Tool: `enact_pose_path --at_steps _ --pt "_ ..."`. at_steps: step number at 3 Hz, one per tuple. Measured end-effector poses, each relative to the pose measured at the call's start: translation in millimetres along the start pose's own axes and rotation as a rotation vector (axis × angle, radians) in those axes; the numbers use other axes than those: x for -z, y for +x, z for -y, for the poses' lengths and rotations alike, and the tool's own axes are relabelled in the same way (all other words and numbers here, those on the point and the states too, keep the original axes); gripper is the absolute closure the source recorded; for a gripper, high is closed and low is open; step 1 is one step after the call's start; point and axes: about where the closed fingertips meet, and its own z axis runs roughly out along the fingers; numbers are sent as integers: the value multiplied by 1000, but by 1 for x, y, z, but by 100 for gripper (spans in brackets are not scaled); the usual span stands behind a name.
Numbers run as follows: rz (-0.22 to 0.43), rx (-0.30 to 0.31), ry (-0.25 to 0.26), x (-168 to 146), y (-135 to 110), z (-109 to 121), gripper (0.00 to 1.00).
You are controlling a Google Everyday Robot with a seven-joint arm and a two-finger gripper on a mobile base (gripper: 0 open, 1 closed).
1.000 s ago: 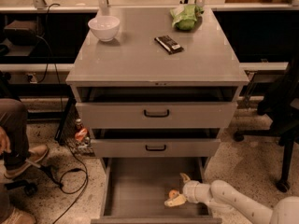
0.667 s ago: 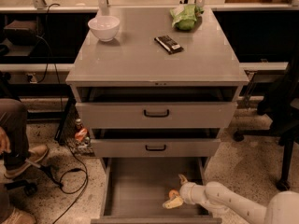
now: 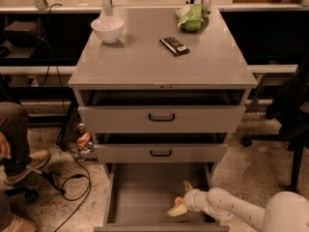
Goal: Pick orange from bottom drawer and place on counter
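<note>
As you look down from the one camera, you can see your tool (image 3: pixel 177 198) low in the right front part of the bottom drawer (image 3: pixel 140 197). A second ago it sat a tiny bit nearer the drawer's right wall. Now it has slid a little to the left, and the white arm (image 3: pixel 231 209) has come in with it. The tool is wide, and a small spot of the orange (image 3: pixel 179 200) shows between its two fingers (image 3: pixel 175 210). My guess is that you are lined up for the grab and the squeeze is not done yet. The orange is on the floor of the bottom drawer, so the lift up to the desk (image 3: pixel 145 62), high above the bottom drawer, is all still to do.

Some things are hard to see. Most of the orange is behind the tool, so you cannot tell if the fingers touch it or only sit beside it. The front edge of the bottom drawer is cut off, and the arm runs out of the picture to the right of the drawer. Far above the drawer, the desk holds a white bowl (image 3: pixel 107 28), a green bag (image 3: pixel 192 17) and a small dark bar (image 3: pixel 174 46).
</note>
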Motion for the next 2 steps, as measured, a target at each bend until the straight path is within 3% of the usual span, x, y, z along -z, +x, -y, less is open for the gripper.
enact_pose_path --at_steps 2 --pt "-40 -14 -15 -12 15 5 0"
